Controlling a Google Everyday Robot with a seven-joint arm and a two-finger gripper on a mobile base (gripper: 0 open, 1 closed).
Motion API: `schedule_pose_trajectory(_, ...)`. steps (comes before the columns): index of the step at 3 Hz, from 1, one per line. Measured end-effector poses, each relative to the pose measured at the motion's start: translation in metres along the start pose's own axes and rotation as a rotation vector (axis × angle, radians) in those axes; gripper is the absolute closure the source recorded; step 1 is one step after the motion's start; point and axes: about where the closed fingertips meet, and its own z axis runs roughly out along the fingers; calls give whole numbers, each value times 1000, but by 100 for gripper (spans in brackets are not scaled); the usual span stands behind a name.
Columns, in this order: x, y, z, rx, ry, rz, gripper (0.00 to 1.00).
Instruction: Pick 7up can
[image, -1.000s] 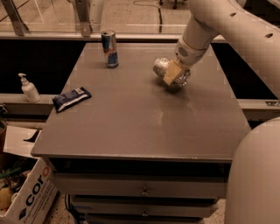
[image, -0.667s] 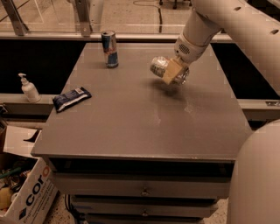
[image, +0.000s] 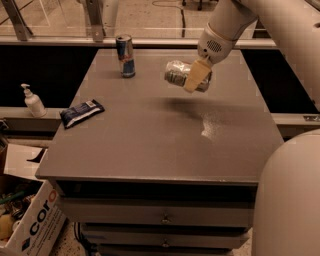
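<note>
7up can (image: 175, 74), one, clamped in gripper (image: 193, 80) above table (image: 150, 140).

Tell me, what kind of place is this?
Probably an office or lab: a grey table with drawers, a pump bottle beside it, a cardboard box below. The gripper holds the 7up can above the table.

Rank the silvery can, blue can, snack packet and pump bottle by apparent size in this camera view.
7up can, held sideways in the gripper above the far right of the table.
Blue can and snack packet: too alike to rank; the can stands farther off.
Pump bottle, smallest.
</note>
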Motion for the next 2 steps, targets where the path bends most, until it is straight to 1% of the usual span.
schedule_pose_trajectory(1, -5, 10, -13, -31, -19, -102, 100)
schedule_pose_trajectory(2, -9, 6, -10, -21, -30, -107, 100)
